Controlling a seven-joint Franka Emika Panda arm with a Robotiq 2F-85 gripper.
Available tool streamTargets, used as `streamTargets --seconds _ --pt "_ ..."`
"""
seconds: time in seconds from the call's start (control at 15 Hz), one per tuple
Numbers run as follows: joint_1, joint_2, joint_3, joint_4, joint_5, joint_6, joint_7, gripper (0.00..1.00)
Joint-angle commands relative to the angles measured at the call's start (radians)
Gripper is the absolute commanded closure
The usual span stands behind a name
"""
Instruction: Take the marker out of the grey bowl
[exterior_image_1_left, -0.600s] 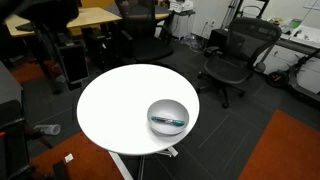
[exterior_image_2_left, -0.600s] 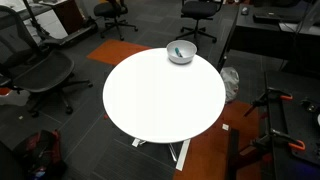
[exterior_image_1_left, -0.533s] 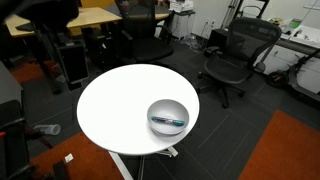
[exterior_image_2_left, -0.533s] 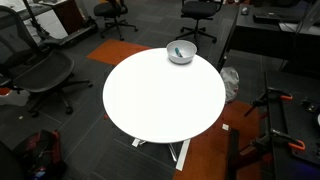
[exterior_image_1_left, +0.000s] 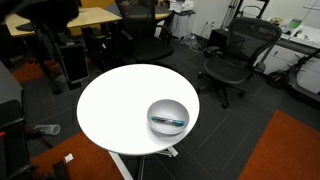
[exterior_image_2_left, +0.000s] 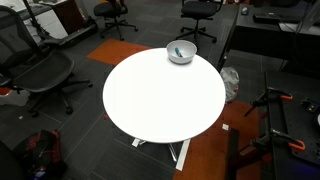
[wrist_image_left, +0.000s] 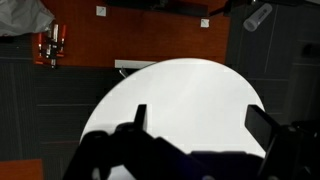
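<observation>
The grey bowl (exterior_image_1_left: 168, 116) sits near the edge of the white round tabletop (exterior_image_1_left: 115, 105). The marker (exterior_image_1_left: 169, 122), dark with a teal-blue section, lies inside it. The bowl also shows at the table's far edge in an exterior view (exterior_image_2_left: 180, 52), with the marker (exterior_image_2_left: 179, 52) in it. My gripper (wrist_image_left: 203, 125) shows in the wrist view and an exterior view. It is open and empty, high above the bare white tabletop (wrist_image_left: 190, 95). Neither bowl nor marker shows in the wrist view.
Office chairs (exterior_image_1_left: 232, 55) stand around the table, with another (exterior_image_2_left: 35, 70) beside it. Desks (exterior_image_1_left: 85, 18) are at the back. An orange carpet patch (exterior_image_2_left: 215, 150) lies under the table. A plastic bottle (wrist_image_left: 257, 16) lies on the floor.
</observation>
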Motion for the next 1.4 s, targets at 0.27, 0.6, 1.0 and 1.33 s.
streamTargets --seconds 0.27,0.6,1.0,1.33 --pt "-0.035 0.027 0.075 0.013 0.083 0.05 0.154 0.0" --pt "-0.046 0.067 0.107 0.011 0.168 0.165 0.357 0.0" --pt "-0.058 0.144 0.141 0.023 0.211 0.3 0.618 0.0" --pt "-0.063 0.227 0.16 0.056 0.18 0.384 0.804 0.0"
